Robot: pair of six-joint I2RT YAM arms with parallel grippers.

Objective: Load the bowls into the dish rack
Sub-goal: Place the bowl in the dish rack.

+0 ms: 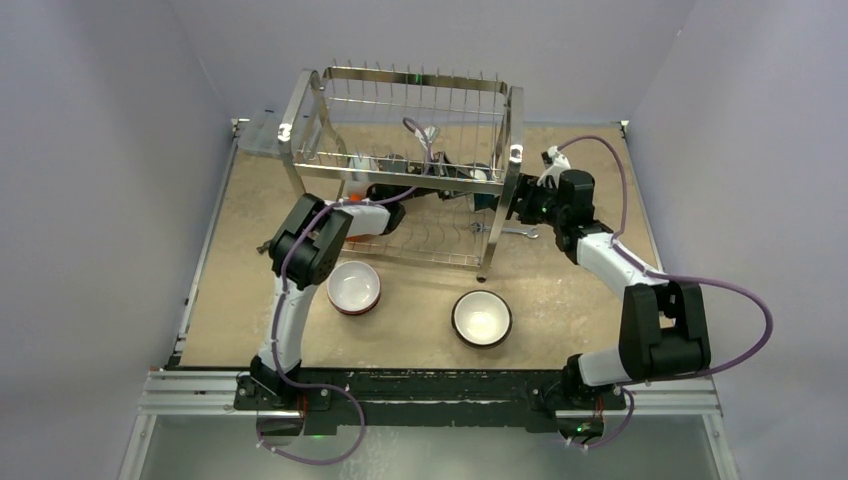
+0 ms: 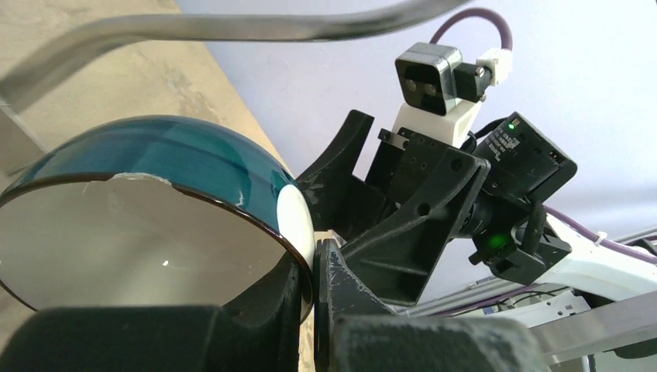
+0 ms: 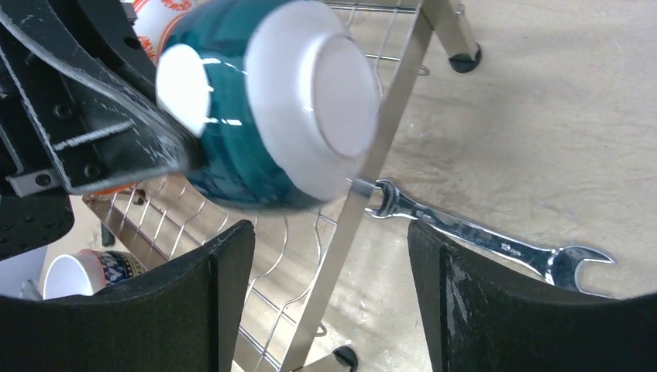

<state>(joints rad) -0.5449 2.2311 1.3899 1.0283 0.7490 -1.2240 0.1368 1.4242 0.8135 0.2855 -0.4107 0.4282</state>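
Note:
The dish rack point(image 1: 410, 78) stands at the back middle of the table. My left gripper point(image 2: 316, 263) reaches into its lower tier and is shut on the rim of a teal bowl point(image 2: 155, 155) with a white inside, held tilted near the rack's right end. In the right wrist view the teal bowl point(image 3: 256, 116) shows its white base, just above and ahead of my right gripper point(image 3: 331, 232). That gripper is open with nothing between its fingers, outside the rack's right end post point(image 3: 372, 186). Two white-inside bowls point(image 1: 354, 285) point(image 1: 482, 318) sit upright on the table in front of the rack.
A metal wrench point(image 3: 496, 244) lies on the table by the rack's right leg. An orange-and-white bowl point(image 3: 155, 12) sits further left in the rack, and one of the two bowls in front of the rack is blue-patterned. A clear plastic box point(image 1: 258, 135) stands at the back left.

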